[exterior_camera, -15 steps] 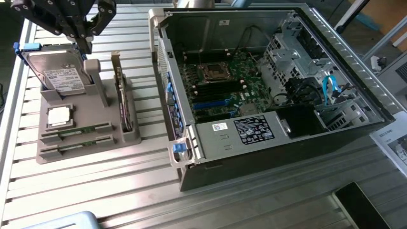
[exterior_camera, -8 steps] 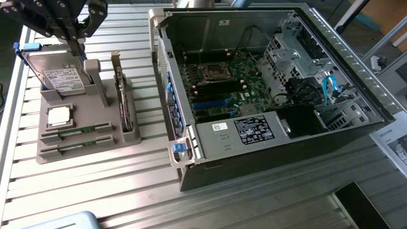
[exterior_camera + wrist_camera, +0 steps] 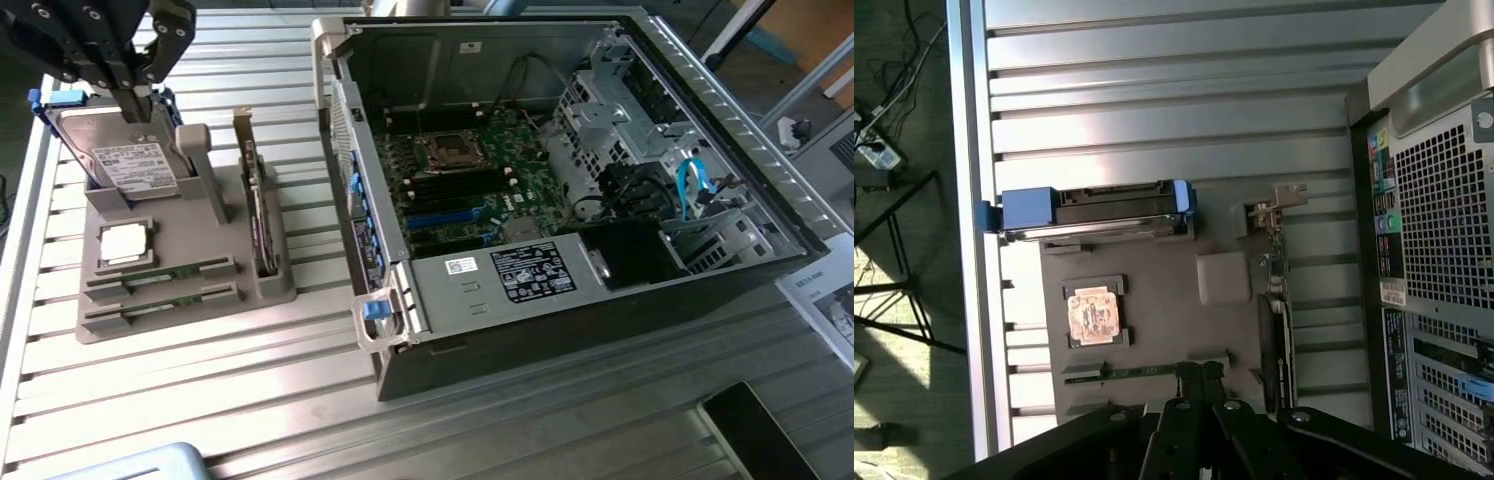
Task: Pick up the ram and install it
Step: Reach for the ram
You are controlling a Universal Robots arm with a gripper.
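- Closest to the wrist camera is the gripper (image 3: 1199, 373), its black fingers pressed together with nothing between them. From the side, the gripper (image 3: 138, 108) hangs high over the hard drive (image 3: 131, 160).
- The ram (image 3: 160, 273) stands on its long edge in a slot of the grey holder (image 3: 187, 325), near the holder's edge farthest from the hard drive. It is not lifted and nothing touches it. From the wrist, the ram (image 3: 1139, 371) shows as a thin green strip just past the fingertips.
- A second stick (image 3: 158, 303) sits in the next slot, right at that outer edge of the holder. The processor chip (image 3: 1094, 315) lies between the ram and the hard drive (image 3: 1094, 205).
- The expansion card (image 3: 251, 205) stands upright along the holder's edge facing the computer case (image 3: 534, 350).
- The holder sits near the table (image 3: 267, 400) edge at the exterior view's left.
- What could go wrong, as I see it: shut fingers coming down would press on the stick rather than straddle it. The stick is thin, so a skewed pinch could tip it in its slot or catch its neighbour.
- The exterior view shows the open case and its motherboard (image 3: 514, 135). The wrist view shows the case (image 3: 1444, 200) from its perforated rear panel instead, and lines the fingers up with the ram.
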